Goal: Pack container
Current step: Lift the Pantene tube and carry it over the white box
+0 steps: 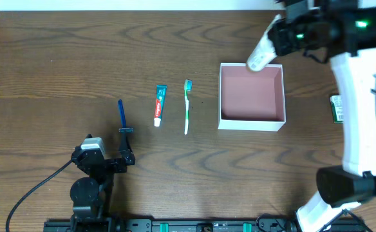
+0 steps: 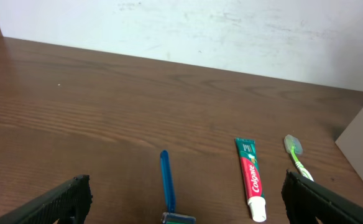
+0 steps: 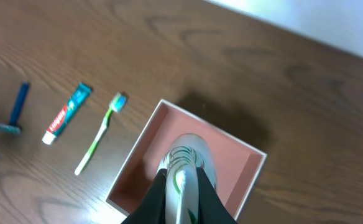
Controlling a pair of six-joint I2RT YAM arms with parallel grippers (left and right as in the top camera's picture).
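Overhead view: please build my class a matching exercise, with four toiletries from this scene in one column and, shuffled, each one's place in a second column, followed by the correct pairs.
Things
1. razor
2. toothpaste
3. toothbrush
4. white bottle

Places
A. lying on the table nearest the container's left wall
B. held in the right pincer above the container's far edge
C. farthest left on the table
D. lying between two other toiletries

Pairs: 1-C, 2-D, 3-A, 4-B
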